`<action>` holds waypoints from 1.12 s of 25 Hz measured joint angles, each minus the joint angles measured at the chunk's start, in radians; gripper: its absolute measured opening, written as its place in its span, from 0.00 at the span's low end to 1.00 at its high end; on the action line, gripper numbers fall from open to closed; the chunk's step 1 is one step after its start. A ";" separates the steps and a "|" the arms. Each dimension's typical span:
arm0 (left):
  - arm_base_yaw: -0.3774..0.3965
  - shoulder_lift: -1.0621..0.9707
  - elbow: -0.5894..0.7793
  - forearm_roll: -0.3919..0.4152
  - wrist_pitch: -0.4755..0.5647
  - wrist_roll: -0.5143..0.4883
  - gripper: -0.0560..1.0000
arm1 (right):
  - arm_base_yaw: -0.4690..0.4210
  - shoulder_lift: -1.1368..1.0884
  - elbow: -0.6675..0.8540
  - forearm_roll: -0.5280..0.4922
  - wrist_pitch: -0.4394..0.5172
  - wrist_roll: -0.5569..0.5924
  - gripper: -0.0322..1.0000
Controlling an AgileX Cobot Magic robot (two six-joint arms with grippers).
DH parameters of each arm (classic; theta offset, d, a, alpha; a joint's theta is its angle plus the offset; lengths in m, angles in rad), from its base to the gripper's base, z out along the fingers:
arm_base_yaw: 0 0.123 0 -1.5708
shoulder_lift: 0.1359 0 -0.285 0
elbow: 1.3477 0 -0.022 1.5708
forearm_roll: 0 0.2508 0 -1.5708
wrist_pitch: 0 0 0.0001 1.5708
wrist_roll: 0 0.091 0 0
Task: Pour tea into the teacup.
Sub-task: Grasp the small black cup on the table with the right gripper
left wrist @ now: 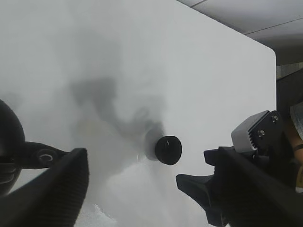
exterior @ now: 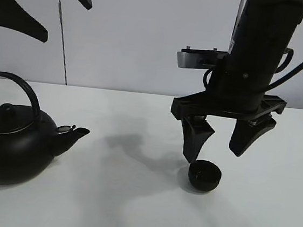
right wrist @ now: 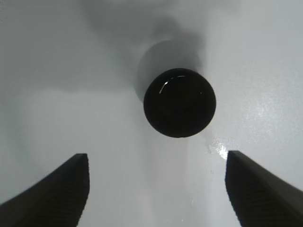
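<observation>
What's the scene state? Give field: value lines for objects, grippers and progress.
teacup: upright on the white table, right of centre, contents unclear
kettle: on the table at left, spout toward the teacup, apart from it
right gripper: open, hovering just above the teacup, not touching
left gripper: open, high above the kettle, holding nothing
progress: kettle not grasped, pouring not started
</observation>
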State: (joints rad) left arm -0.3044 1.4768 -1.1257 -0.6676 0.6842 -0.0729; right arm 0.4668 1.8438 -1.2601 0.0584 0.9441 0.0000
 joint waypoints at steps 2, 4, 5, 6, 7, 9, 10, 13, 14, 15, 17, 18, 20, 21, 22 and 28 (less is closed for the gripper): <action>0.000 0.000 0.000 0.000 0.000 0.000 0.56 | 0.000 0.008 0.000 -0.015 -0.017 0.000 0.59; 0.000 0.000 0.000 0.000 0.000 0.000 0.56 | 0.000 0.015 -0.001 -0.021 -0.033 0.011 0.63; 0.000 0.000 0.000 0.000 0.000 0.000 0.56 | 0.000 0.023 -0.003 -0.022 -0.036 0.017 0.64; 0.000 0.000 0.000 0.000 0.000 0.000 0.56 | 0.000 0.031 -0.004 -0.022 -0.041 0.022 0.65; 0.000 0.000 0.000 0.000 0.000 0.000 0.56 | 0.000 0.043 -0.004 -0.024 -0.046 0.024 0.65; 0.000 0.000 0.000 0.000 0.000 0.000 0.56 | 0.000 0.072 -0.004 -0.025 -0.055 0.025 0.66; 0.000 0.000 0.000 0.000 0.000 0.000 0.56 | 0.000 0.083 -0.004 -0.025 -0.064 0.025 0.66; 0.000 0.000 0.000 0.000 0.000 0.000 0.56 | 0.000 0.110 -0.004 -0.025 -0.104 0.031 0.66; 0.000 0.000 0.000 0.000 0.000 0.000 0.56 | 0.000 0.116 -0.004 -0.024 -0.110 0.032 0.66; 0.000 0.000 0.000 0.000 0.000 0.000 0.56 | 0.000 0.124 -0.004 -0.023 -0.118 0.032 0.66; 0.000 0.000 0.000 0.000 0.000 0.000 0.56 | 0.000 0.140 -0.004 -0.017 -0.126 0.033 0.66; 0.000 0.000 0.000 0.000 0.000 0.000 0.56 | 0.000 0.148 -0.004 -0.014 -0.131 0.033 0.66; 0.000 0.000 0.000 0.000 0.000 0.000 0.56 | 0.000 0.160 -0.004 -0.006 -0.139 0.033 0.66; 0.000 0.000 0.000 0.000 0.000 0.000 0.56 | 0.000 0.163 -0.004 -0.002 -0.145 0.033 0.66; 0.000 0.000 0.000 0.000 0.000 0.000 0.56 | 0.000 0.167 -0.004 0.001 -0.153 0.033 0.66; 0.000 0.000 0.000 0.000 0.000 0.000 0.56 | 0.000 0.179 -0.007 0.011 -0.163 0.046 0.51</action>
State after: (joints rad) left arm -0.3044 1.4768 -1.1257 -0.6676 0.6842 -0.0729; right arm 0.4668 2.0223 -1.2670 0.0693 0.7811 0.0460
